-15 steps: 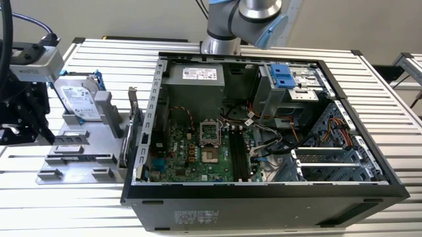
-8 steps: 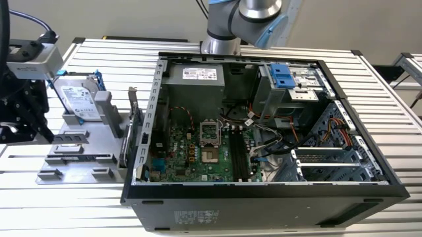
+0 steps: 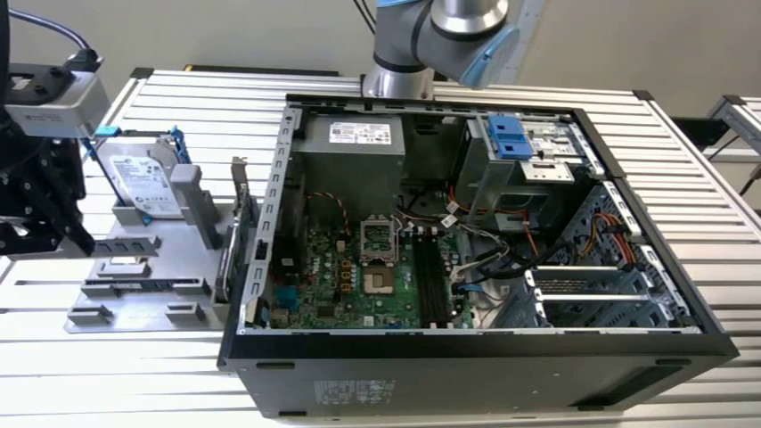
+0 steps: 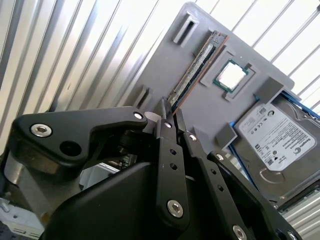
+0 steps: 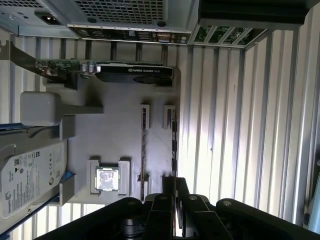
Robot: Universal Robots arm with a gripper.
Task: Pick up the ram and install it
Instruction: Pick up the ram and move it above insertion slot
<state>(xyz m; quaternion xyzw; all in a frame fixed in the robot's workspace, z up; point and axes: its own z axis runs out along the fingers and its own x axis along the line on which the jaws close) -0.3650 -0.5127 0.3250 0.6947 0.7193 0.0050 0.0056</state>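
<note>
Right, in the exterior view I have the open black computer case (image 3: 476,352) on the ribbed metal table (image 3: 119,383). Its green motherboard (image 3: 339,281) lies flat inside, with long black memory slots (image 3: 434,281) running along it. At the exterior view's left sits a grey plastic tray (image 3: 125,314). A silver hard drive (image 3: 141,183) with blue rails leans upright in it, and a graphics card (image 3: 244,236) stands on edge on the side nearest the case. The black gripper (image 3: 60,232) hangs over that tray.

In the second wrist view I see the ram (image 4: 197,67), a long thin stick held on its edge above the tray. It is just beside a square recess holding the small silver processor chip (image 4: 231,75). The slim black fingers (image 4: 164,107) grip the stick by its near end. I read them as closed on it.

In the first wrist view the ram (image 5: 143,160) is edge-on, a thin dark line next to the chip. This view also takes in the graphics card along the tray's far side and the case's vented rear panel (image 5: 120,12) beyond it
</note>
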